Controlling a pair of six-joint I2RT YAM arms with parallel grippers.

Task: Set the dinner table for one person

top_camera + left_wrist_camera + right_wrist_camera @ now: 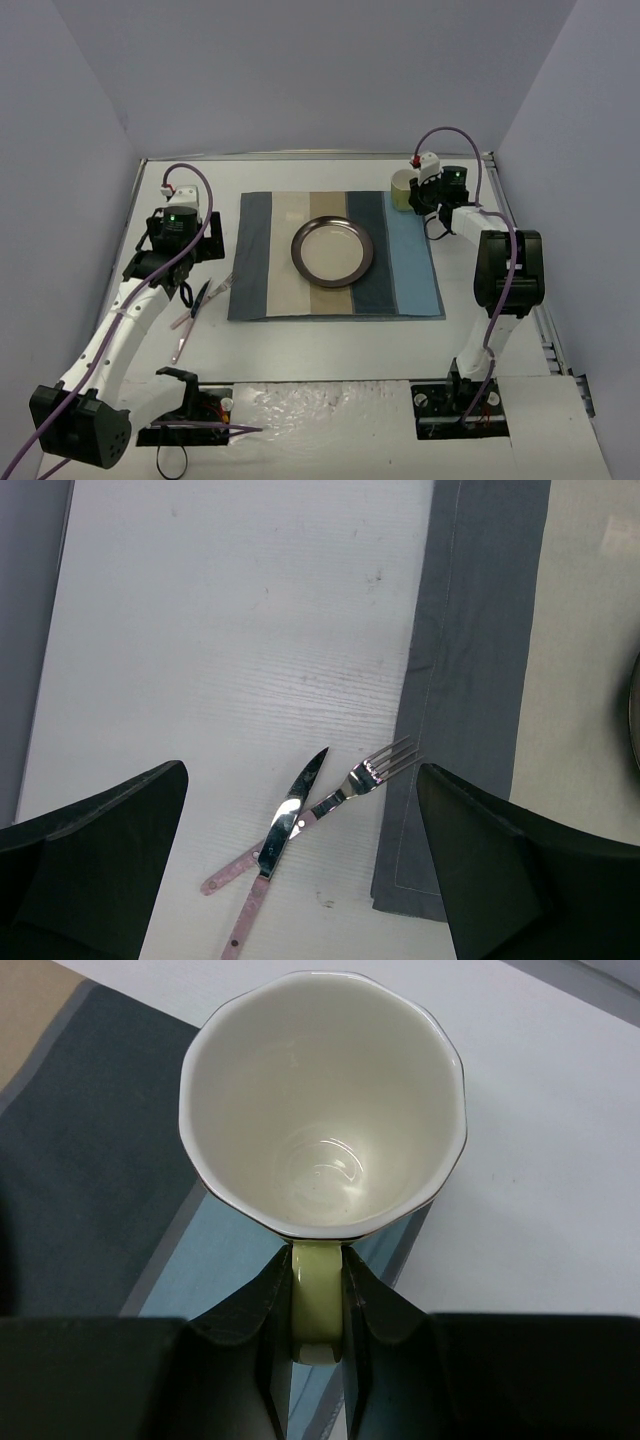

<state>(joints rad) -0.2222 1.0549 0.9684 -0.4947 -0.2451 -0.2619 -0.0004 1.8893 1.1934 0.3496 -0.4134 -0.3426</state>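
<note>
The white dinner table carries a striped blue-and-beige placemat with a round metal plate in its middle. My right gripper is shut on the handle of a pale yellow-green cup, upright over the placemat's far right corner. I cannot tell whether the cup rests or hangs. My left gripper is open wide above a pink-handled knife and fork on the bare table left of the placemat. The knife lies across the fork's handle. The fork's tines touch the placemat's edge.
Lavender-grey panels wall the table on three sides. The arm bases and a shiny sheet sit at the near edge. Purple cables loop over both arms.
</note>
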